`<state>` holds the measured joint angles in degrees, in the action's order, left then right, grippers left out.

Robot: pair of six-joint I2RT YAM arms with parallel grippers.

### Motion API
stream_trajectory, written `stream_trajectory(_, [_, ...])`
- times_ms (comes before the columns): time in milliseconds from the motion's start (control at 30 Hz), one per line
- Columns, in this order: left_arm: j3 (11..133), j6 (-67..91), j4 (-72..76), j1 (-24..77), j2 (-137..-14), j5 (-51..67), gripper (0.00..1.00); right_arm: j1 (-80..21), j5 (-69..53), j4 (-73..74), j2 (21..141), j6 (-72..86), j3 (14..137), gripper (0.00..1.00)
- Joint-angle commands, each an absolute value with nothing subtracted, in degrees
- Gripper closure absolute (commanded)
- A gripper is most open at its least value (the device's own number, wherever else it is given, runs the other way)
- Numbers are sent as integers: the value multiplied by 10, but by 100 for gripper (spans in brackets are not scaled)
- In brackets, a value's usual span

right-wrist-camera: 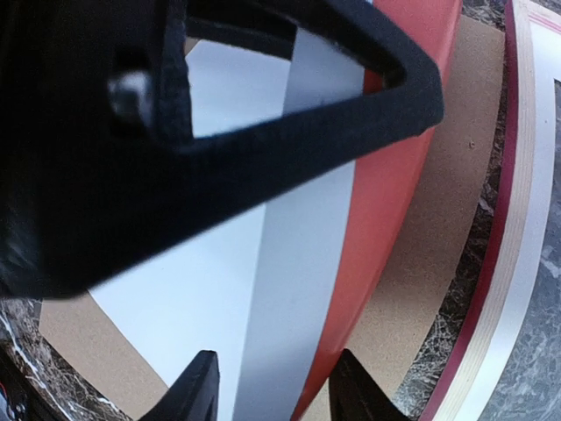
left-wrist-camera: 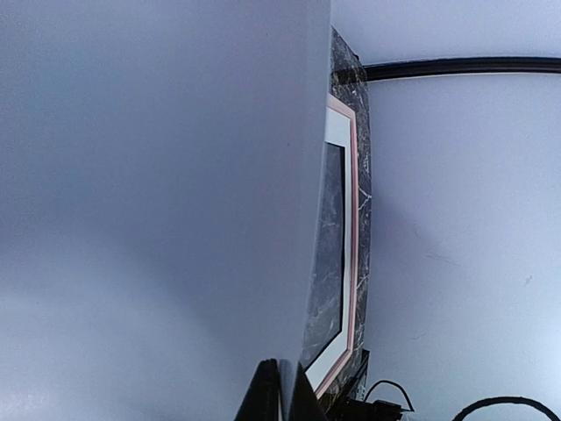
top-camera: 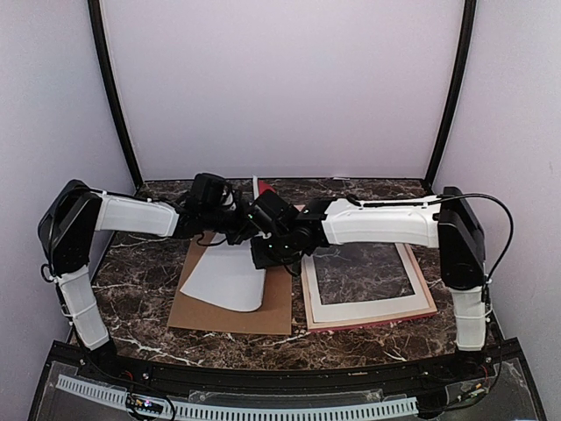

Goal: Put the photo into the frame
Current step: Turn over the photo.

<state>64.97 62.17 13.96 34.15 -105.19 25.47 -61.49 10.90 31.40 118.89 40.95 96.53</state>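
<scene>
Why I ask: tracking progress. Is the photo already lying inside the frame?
No, the photo is held over the cardboard, and the frame beside it shows only table through its opening.

Arms angled inward, left pincer [left-wrist-camera: 280, 386] clamped, right pincer [right-wrist-camera: 276, 368] parted

frame [left-wrist-camera: 353, 219] partly hidden behind photo [left-wrist-camera: 158, 202]; photo cropped

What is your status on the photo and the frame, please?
Left fingers shut on photo. Right fingers open, astride its edge. Photo raised, curling above cardboard; frame flat beside, unfilled.
</scene>
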Motion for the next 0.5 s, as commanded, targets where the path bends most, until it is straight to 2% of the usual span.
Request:
stream_trajectory(0, [646,620,149,352,-1062,249,96,-623,148,366,1208,393,1007,62])
stream_trajectory(300, [651,619,149,356,-1070,249,91,-623,155,386,1225,382,1019,81])
stream_trajectory(400, [651,615,149,356,-1064,251,81,-622,166,395,1219,381,1016,87])
stream_trajectory(433, [652,614,148,355,-1059,252,78,-621,168,396,1215,380,1011,95])
stream_trajectory(467, [653,611,148,355,-1057,254,71,-619,171,396,1210,381,1006,100])
